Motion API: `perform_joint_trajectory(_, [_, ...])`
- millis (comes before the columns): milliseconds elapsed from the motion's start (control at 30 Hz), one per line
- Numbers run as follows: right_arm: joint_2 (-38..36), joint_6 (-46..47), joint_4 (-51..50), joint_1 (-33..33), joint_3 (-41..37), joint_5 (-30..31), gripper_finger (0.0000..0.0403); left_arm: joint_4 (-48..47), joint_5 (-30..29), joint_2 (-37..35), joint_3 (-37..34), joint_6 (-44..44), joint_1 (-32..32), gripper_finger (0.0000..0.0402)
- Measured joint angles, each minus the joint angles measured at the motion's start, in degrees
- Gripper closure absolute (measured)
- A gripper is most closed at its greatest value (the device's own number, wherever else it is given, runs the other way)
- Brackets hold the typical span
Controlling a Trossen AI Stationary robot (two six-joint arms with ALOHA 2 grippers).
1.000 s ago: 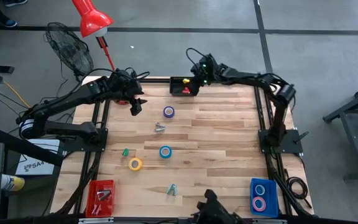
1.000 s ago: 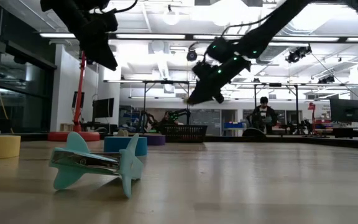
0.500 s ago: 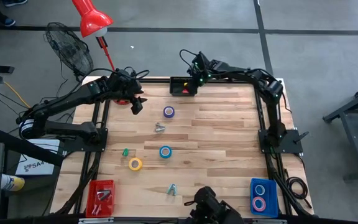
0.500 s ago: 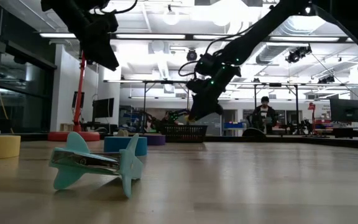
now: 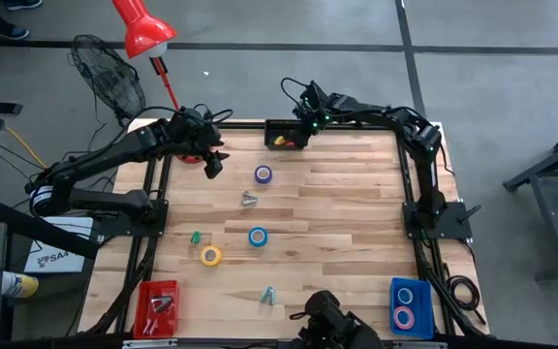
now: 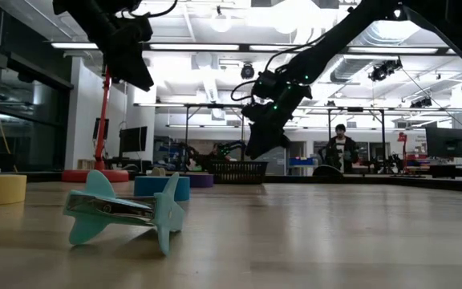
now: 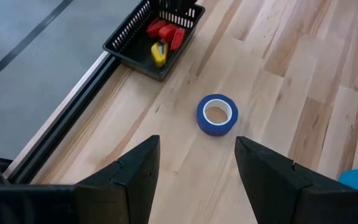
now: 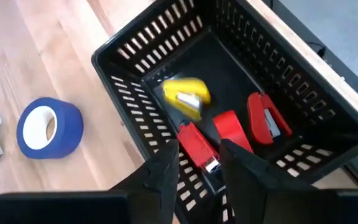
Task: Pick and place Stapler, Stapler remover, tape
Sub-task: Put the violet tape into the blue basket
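— What's on your table (image 5: 356, 223), nearest edge first?

— A red bin (image 5: 158, 302) at one corner holds metal pieces I cannot make out. A blue bin (image 5: 407, 308) at the other holds a blue tape roll (image 5: 406, 296) and a pink tape roll (image 5: 404, 317). Between them lies a teal staple remover (image 5: 268, 297). Farther in are a yellow tape roll (image 5: 210, 255), a small green piece (image 5: 196, 237), a light blue tape roll (image 5: 258, 236), a grey staple remover (image 5: 249, 199) and a dark blue tape roll (image 5: 263, 174).

— And your jaws?

— My left jaws hang apart and empty above the far left edge. My right jaws stand slightly apart, gripping nothing, over the black basket (image 8: 278, 74) at the far edge. In it lie a yellow stapler (image 8: 186, 96) and red staplers (image 8: 267, 118).
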Motion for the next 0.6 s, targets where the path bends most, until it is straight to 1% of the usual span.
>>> perform_joint_trajectory(167, [-3.02,-2.91,-1.74,-0.42,0.0,0.18,0.0266,0.8,0.66,0.34,0.0,2.14,0.0,0.0197])
perform_joint_trajectory(333, [-7.29,-5.85,-4.41,-0.71,0.0,2.06,0.0259,3.47,2.31,2.66,0.0,4.52,0.0,0.0197])
perform_joint_trajectory(500, [-10.63,-9.9,-9.15,-1.24,0.0,4.93,0.0258,6.59,6.69,7.67,0.0,9.12,0.0,0.0197])
perform_joint_trajectory(600, [-12.03,-12.08,-12.02,-1.98,0.0,6.73,0.0258,8.51,9.62,11.19,0.0,13.78,0.0,0.0197])
